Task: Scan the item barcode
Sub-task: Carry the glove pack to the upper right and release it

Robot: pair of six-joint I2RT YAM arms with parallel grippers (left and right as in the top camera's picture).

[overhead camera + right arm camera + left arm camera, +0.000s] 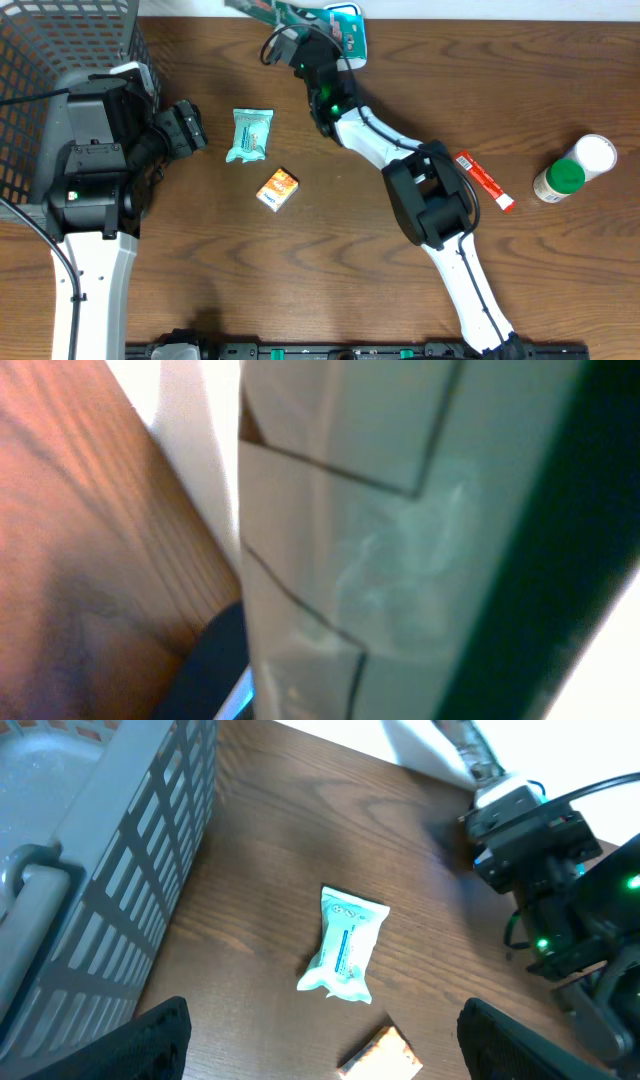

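At the table's far edge my right gripper (287, 44) is shut on a flat green and white package (330, 20). That package (400, 540) fills the right wrist view, with one dark finger (212, 660) beside it. From the left wrist it appears as a pale strip (440, 745). No barcode shows in any view. My left gripper (190, 128) hovers open and empty at the left, with both fingers (150, 1042) wide apart. Ahead of it lie a teal packet (249, 135) (345, 945) and a small orange box (277, 188) (385, 1057).
A grey wire basket (60, 50) (100, 850) fills the far left corner behind the left arm. On the right lie a red tube (485, 180) and a green-lidded jar (560, 180) next to a white lid (597, 153).
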